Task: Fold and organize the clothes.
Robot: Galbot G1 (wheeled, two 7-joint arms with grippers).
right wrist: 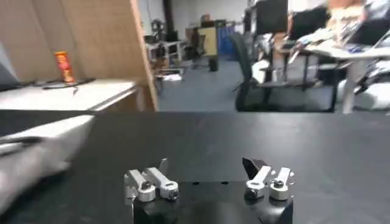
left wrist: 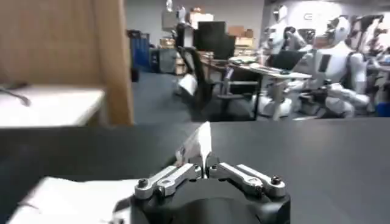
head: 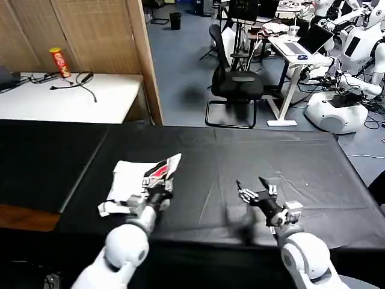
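On your left, the T-shirt (head: 142, 177) lies as a compact folded bundle on the black table (head: 252, 156), its red-and-black logo facing up and one corner lifted toward the far side. Your left gripper (head: 161, 188) sits at the bundle's right edge; in the left wrist view its fingers (left wrist: 173, 178) are drawn together on a raised flap of the white fabric, so treat the shirt as held. To finish this fold well, I would carry that flap low and flat across the bundle rather than lifting high, so the layers beneath do not drag open, and let go only once the edge lies squared on the pile. Further right, your right gripper (head: 255, 191) hovers over bare tabletop, well apart from the shirt, fingers spread and holding nothing; bring it over to pin the bundle if the layers start to slide.
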